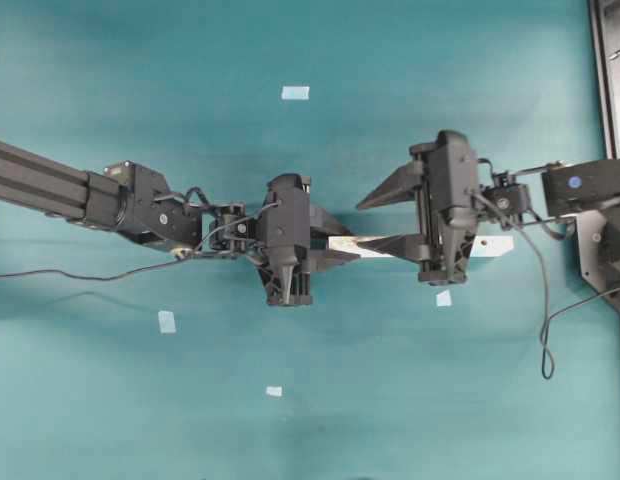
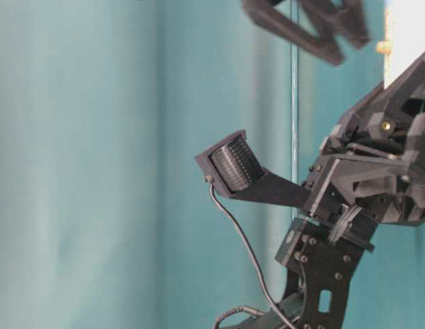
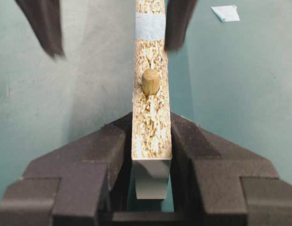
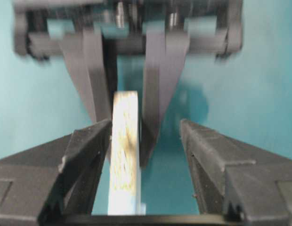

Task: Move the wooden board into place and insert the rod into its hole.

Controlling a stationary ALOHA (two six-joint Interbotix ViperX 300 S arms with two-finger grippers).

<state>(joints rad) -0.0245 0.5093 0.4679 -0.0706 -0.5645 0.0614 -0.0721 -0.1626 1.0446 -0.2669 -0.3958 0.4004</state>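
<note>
The wooden board [image 1: 362,243] stands on its long edge across the middle of the table. My left gripper [image 1: 335,252] is shut on its left end. In the left wrist view the board [image 3: 151,127] is pinched between the jaws of the left gripper [image 3: 150,136], and the tan rod [image 3: 150,81] stands in a hole in its upper edge. My right gripper [image 1: 378,220] is open and straddles the board farther right. In the right wrist view the board [image 4: 125,141] lies close to the left finger of the right gripper [image 4: 145,127], with a wide gap to the other.
Pale-blue tape patches lie on the teal table at the back [image 1: 295,93], front left [image 1: 167,321], front [image 1: 274,391] and under the right arm [image 1: 443,298]. A dark frame [image 1: 605,80] runs along the right edge. A cable [image 1: 545,330] hangs from the right arm.
</note>
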